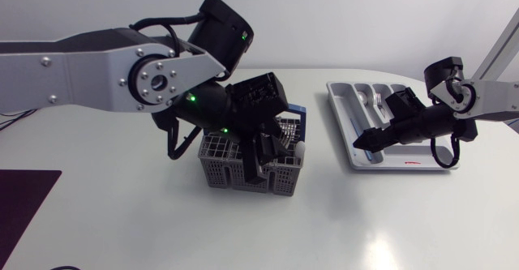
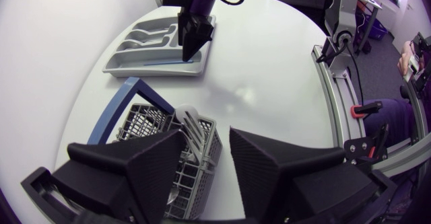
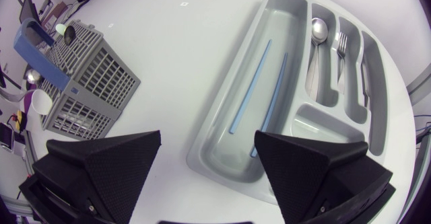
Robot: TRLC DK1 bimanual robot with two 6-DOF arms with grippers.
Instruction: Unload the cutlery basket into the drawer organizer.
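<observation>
The grey cutlery basket (image 1: 235, 160) with a blue handle (image 1: 297, 110) stands at mid-table. My left gripper (image 1: 265, 152) hangs right over it, its fingers apart just above the compartments with nothing held between them. Several cutlery handles (image 2: 192, 126) stick up from the basket (image 2: 145, 120) just ahead of the left gripper (image 2: 209, 150). The grey drawer organizer (image 1: 340, 124) lies to the right. My right gripper (image 1: 369, 140) hovers open over its long compartment, where two blue sticks (image 3: 250, 86) lie. A spoon (image 3: 316, 29) and a fork (image 3: 342, 46) rest in narrower slots.
A dark mat (image 1: 20, 209) lies at the table's front left corner. From the left wrist view, my right gripper (image 2: 188, 49) stands above the organizer (image 2: 128, 66), beyond the basket. Bare white tabletop separates basket (image 3: 87, 83) and organizer (image 3: 236, 62).
</observation>
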